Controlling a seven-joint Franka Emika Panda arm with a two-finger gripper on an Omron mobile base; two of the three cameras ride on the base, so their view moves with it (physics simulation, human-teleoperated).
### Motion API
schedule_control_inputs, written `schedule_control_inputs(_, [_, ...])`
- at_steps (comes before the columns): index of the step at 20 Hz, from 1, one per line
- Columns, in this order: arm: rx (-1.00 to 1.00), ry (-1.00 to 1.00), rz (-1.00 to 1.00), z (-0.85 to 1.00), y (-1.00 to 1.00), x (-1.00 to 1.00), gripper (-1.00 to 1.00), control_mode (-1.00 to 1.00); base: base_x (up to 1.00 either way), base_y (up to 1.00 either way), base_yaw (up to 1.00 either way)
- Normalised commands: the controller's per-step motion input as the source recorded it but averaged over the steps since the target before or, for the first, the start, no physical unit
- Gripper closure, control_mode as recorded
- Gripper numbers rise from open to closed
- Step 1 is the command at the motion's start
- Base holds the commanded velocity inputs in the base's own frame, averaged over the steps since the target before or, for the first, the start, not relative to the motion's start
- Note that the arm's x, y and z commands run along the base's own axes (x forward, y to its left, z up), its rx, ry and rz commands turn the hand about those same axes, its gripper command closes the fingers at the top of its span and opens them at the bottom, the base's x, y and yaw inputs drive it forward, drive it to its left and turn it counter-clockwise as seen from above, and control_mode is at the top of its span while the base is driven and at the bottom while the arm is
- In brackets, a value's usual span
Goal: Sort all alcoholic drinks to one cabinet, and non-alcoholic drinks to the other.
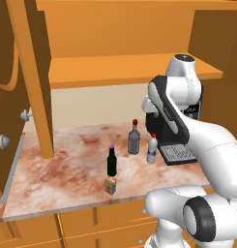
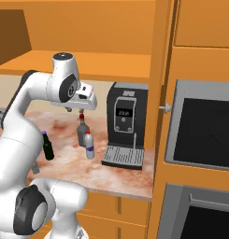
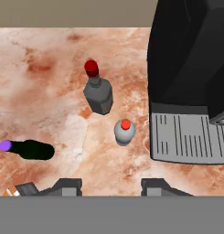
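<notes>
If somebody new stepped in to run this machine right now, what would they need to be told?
Pincer: jaws apart, holding nothing, hovering above the counter near the coffee machine.
All four drinks stand on the counter: beer bottle, grey bottle, white plastic bottle, juice carton.
Done: nothing sorted yet.
Left: the two glass bottles into one cabinet, carton and plastic bottle into the other.

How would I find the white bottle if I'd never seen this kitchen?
Find the black coffee machine on the marble counter. Right beside its drip tray stands the white plastic bottle. Its blue label and pale body set it apart from the grey glass bottle just behind.
</notes>
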Motion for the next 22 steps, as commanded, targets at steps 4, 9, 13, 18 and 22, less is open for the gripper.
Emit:
schedule_control_inputs(4, [0.0, 0.0, 0.0, 0.0, 0.0, -0.07, -1.0, -1.0, 0.0, 0.0, 0.0])
schedule_control_inputs(9, [-0.02, 0.0, 0.0, -0.05, 0.15, -0.13, -1.0, -1.0, 0.0, 0.0, 0.0])
schedule_control_inputs(13, [-0.02, 0.0, 0.0, -0.11, 0.23, -0.16, -1.0, -1.0, 0.0, 0.0, 0.0])
schedule_control_inputs(18, [-0.03, -0.06, -0.01, -0.09, 0.37, -0.24, -1.0, -1.0, 0.0, 0.0, 0.0])
schedule_control_inputs(22, [-0.05, -0.14, -0.1, -0.07, 0.44, -0.36, -1.0, -1.0, 0.0, 0.0, 0.0])
